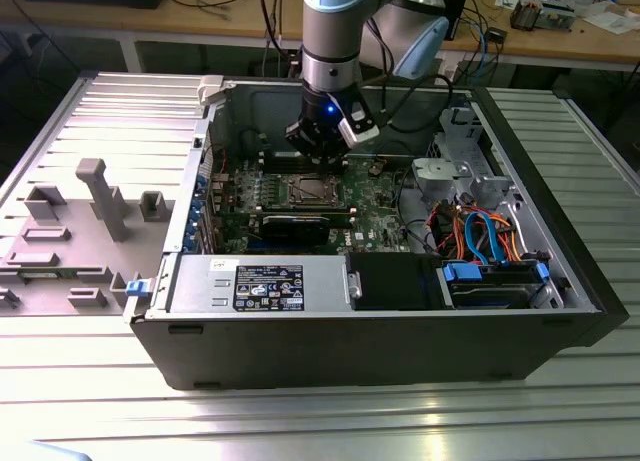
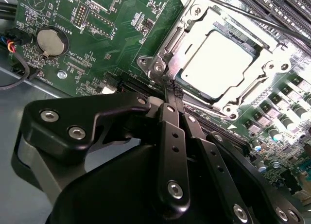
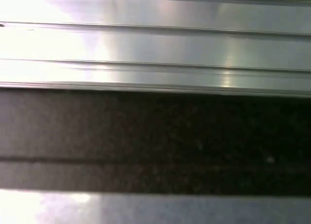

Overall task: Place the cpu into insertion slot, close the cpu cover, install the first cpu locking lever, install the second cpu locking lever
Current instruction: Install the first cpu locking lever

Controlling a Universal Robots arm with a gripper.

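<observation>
So: cpu (image 2: 218,63) sits in the insertion slot (image 1: 305,189), mid motherboard (image 2: 112,34), with the cpu cover (image 2: 192,20) lying flat over it. First two steps look done. Tool (image 2: 171,90) is at the slot's corner, fingers pinched together, nothing clearly between them. Can't tell if the locking levers are latched.

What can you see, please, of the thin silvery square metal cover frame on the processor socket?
In the second wrist view the cpu cover is a silvery pressed-metal frame with a square cut-out, lying flat and closed on the green board. A pale shiny chip face shows through the opening. Screw heads sit at its corners. The gripper, fingers together, is at one corner; contact is unclear.
</observation>
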